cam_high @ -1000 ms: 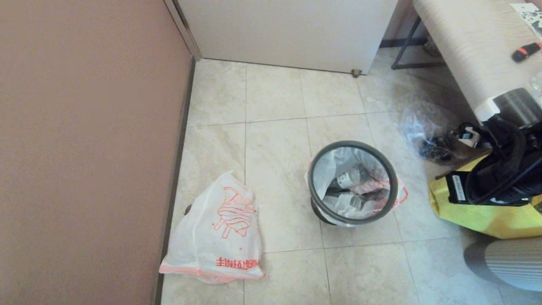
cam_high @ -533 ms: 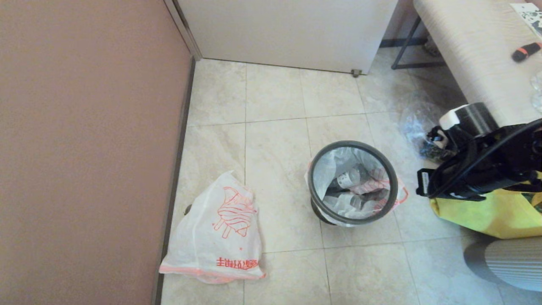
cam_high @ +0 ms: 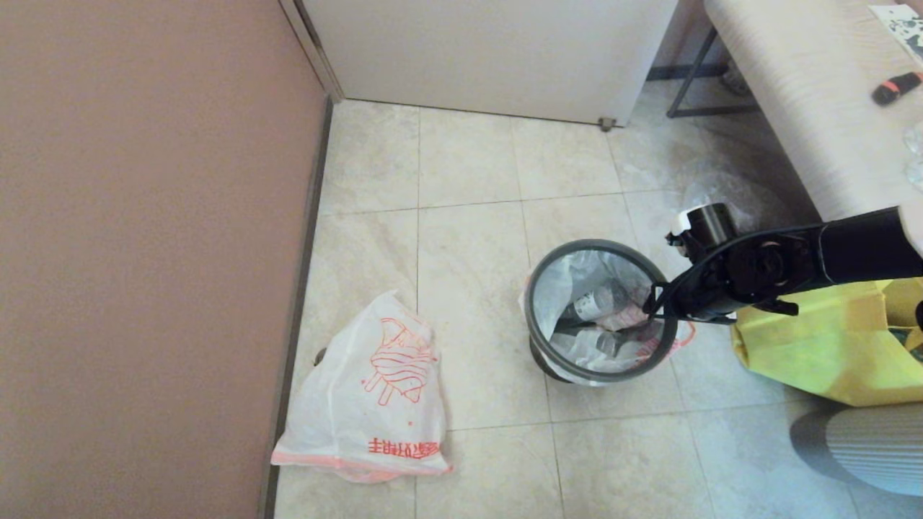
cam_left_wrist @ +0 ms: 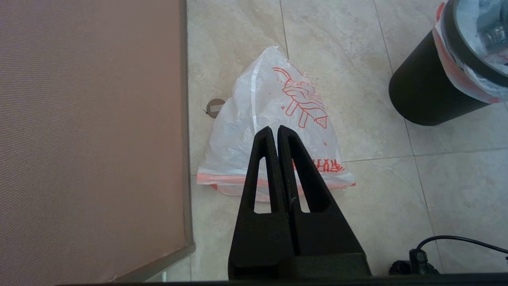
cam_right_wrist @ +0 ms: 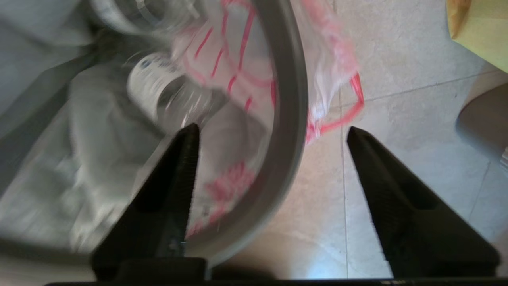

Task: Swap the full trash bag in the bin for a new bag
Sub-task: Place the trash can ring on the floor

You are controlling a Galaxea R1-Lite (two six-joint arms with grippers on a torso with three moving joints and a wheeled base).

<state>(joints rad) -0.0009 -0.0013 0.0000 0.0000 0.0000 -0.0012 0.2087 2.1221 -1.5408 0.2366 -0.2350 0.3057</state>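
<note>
Right gripper (cam_right_wrist: 270, 135) hanging open, straddling bin hoop (cam_right_wrist: 291, 119); full trash bag (cam_right_wrist: 222, 79) showing bottle (cam_right_wrist: 158, 85).

One black bin (cam_high: 548, 360) with one grey hoop (cam_high: 537, 270) holds one full trash bag (cam_high: 577, 346) showing at least two clear bottles (cam_high: 595, 303), while one limp new bag (cam_high: 368, 389), one yellow tote (cam_high: 815, 346) and one clear crinkled bag (cam_high: 728, 191) lie on the floor.

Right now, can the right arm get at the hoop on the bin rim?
Probably yes. The right gripper is open above the bin, its fingers either side of the grey hoop, with nothing between. Contact isn't visible yet.
</note>
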